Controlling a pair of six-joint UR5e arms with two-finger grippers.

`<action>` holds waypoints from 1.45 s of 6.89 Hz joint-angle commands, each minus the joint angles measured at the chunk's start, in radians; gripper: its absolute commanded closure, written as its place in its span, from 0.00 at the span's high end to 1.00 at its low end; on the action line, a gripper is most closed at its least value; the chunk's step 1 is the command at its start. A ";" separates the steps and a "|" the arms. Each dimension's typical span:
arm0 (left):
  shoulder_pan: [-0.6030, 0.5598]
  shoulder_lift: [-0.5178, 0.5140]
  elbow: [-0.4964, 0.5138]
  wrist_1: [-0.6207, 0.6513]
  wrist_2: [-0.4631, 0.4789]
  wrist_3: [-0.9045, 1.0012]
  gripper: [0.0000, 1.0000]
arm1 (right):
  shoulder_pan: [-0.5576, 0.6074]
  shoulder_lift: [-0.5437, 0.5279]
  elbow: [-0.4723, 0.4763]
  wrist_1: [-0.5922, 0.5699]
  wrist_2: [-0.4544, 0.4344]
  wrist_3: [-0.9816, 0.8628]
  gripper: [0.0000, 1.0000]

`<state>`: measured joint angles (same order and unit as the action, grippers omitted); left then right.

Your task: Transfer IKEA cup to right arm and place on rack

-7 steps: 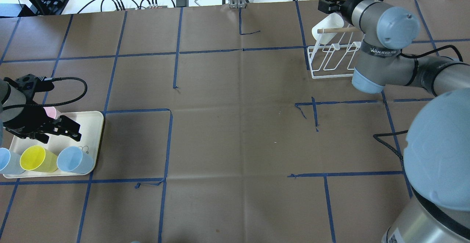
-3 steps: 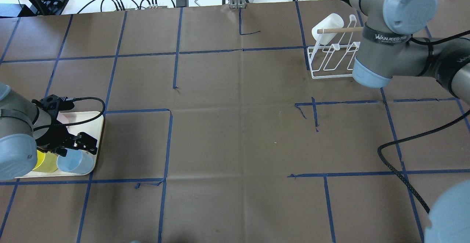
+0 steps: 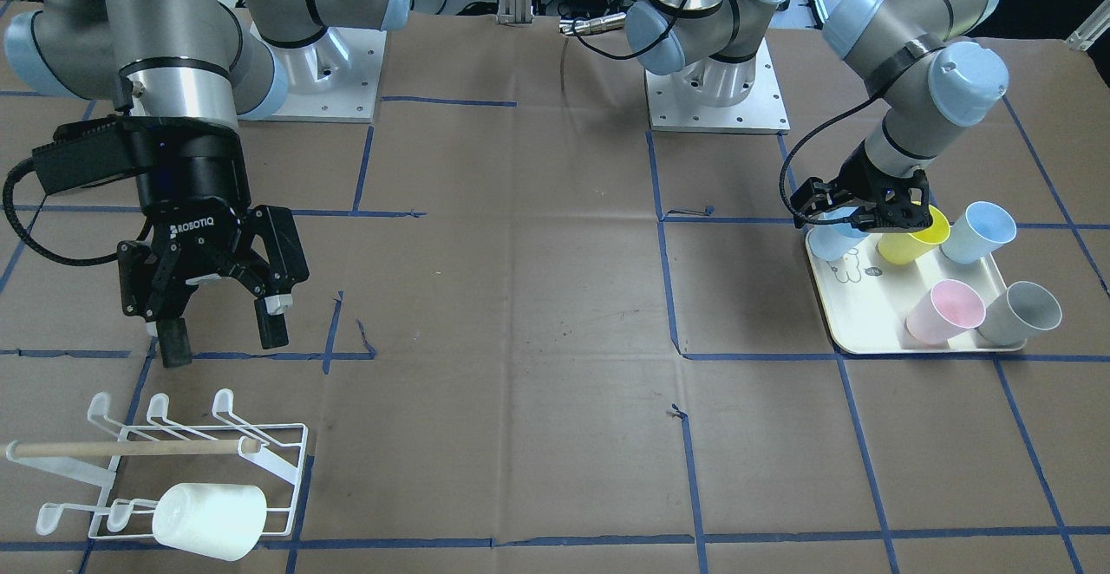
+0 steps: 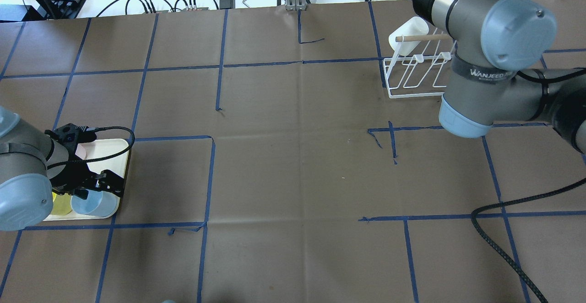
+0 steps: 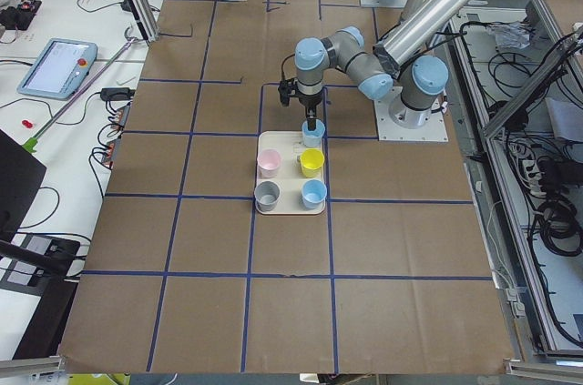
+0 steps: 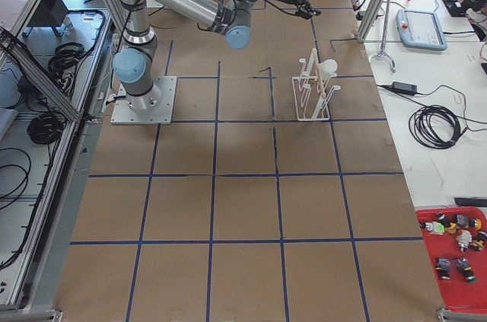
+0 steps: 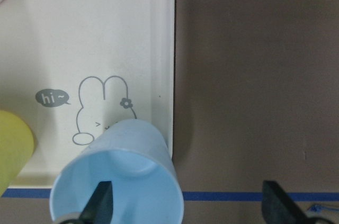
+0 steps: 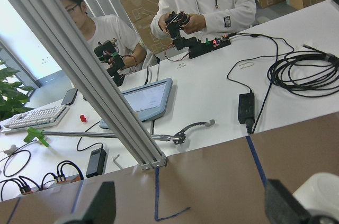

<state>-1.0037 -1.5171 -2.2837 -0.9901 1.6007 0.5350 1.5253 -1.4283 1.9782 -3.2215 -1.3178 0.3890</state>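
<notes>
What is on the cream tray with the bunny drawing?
The tray holds five: pink cup, grey cup, yellow cup, light blue cup, and a second blue cup whose wall the left gripper straddles, partly hiding it from the front camera.

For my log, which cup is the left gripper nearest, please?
The light blue cup by the tray's rabbit drawing; the left gripper straddles its rim.

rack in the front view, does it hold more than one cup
No, only one white cup sits on the rack; its other prongs are bare.
</notes>
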 commanded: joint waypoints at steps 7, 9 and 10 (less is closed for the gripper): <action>0.000 0.012 0.111 -0.092 0.044 -0.001 0.00 | 0.108 -0.049 0.229 -0.279 0.008 0.915 1.00; -0.015 -0.006 0.337 -0.328 0.022 -0.027 0.00 | 0.108 -0.023 0.229 -0.279 0.031 0.916 1.00; -0.033 -0.012 0.443 -0.413 -0.020 -0.035 0.00 | 0.108 -0.005 0.226 -0.277 0.037 0.916 1.00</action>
<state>-1.0197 -1.5194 -1.9693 -1.2894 1.6166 0.5110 1.6337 -1.4541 2.2066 -3.4979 -1.2925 1.3044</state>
